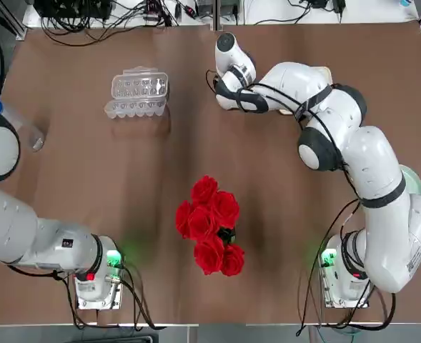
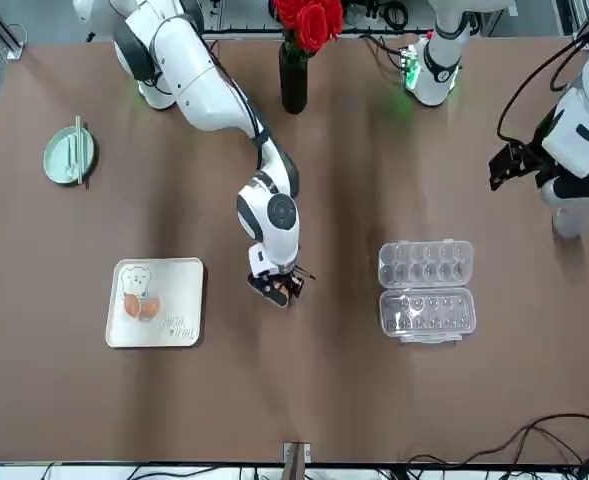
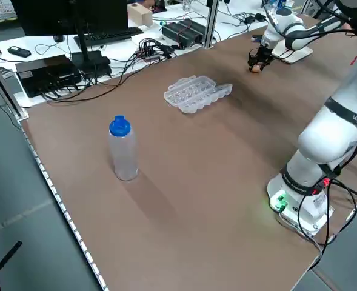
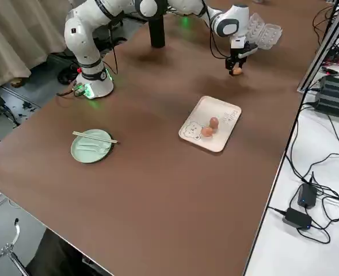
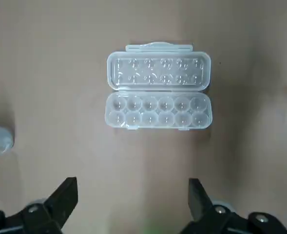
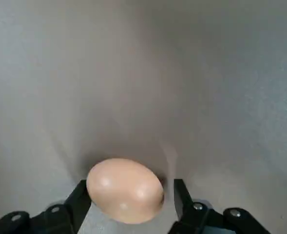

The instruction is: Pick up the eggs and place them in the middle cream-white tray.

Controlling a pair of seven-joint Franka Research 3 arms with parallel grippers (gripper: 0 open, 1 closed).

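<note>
The light-brown oval egg [image 6: 125, 191] that remains outside the tray lies at the brown worktop [image 4: 157, 190], directly below the right arm and between the two fingers of the right claw [image 6: 131, 183]. The claw is spread, its fingers standing on opposite sides of the egg: one appears to touch the shell, while a visible gap separates the other from it. No firm pinch is established. The egg's long axis runs at a slant, mostly across the opening from one finger towards the other, so closure would bear near its ends; in the inspector's judgement the smooth shell could turn or be pushed sideways. The step in hand is judged to be the grasp of this last egg, with further closing required until both fingers bear evenly, followed by a straight lift. The flat cream-white rounded-square tray [image 2: 184, 290] lies to the right of the claw, as the robot faces the scene, and already holds two light-brown eggs [image 4: 214, 123] beside each other over its bear drawing. The right arm is the nearer to both egg and tray. The left claw [image 5: 133, 183] is idle and spread above the left part of the worktop, near the open clear plastic egg carton [image 2: 427, 290].
</note>
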